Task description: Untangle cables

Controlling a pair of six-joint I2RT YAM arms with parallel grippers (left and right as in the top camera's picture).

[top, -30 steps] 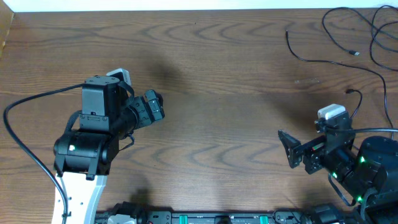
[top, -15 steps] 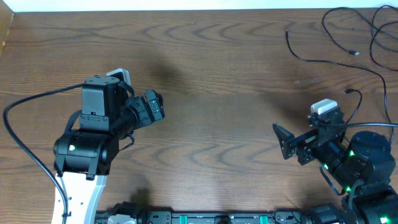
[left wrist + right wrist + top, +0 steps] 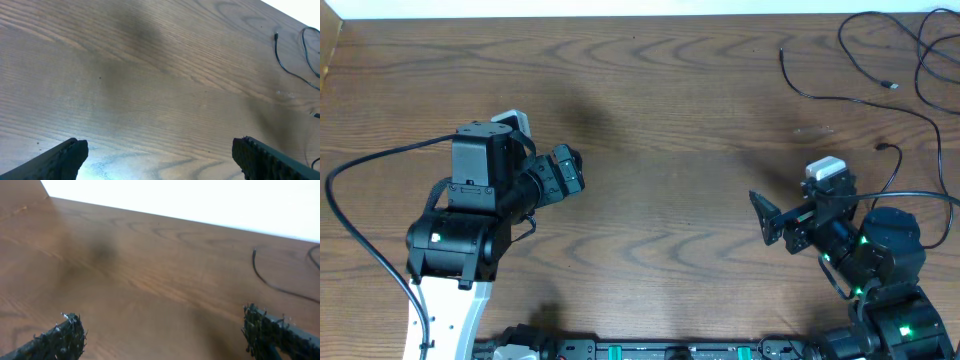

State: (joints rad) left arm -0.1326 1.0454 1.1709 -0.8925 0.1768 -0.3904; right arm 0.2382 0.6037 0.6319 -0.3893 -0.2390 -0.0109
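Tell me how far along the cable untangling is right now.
Nothing looks done yet: the cables lie in overlapping loops at the far right corner of the table. Nothing is in hand: the left gripper and right gripper both hang over bare wood with jaws open and empty, the right one nearer the cords. All of it is left: reaching, grasping and pulling the strands apart.

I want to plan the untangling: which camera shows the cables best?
The overhead view: most of the cables show at top right, partly cut by the frame. Each wrist view catches only short pieces at its right edge.
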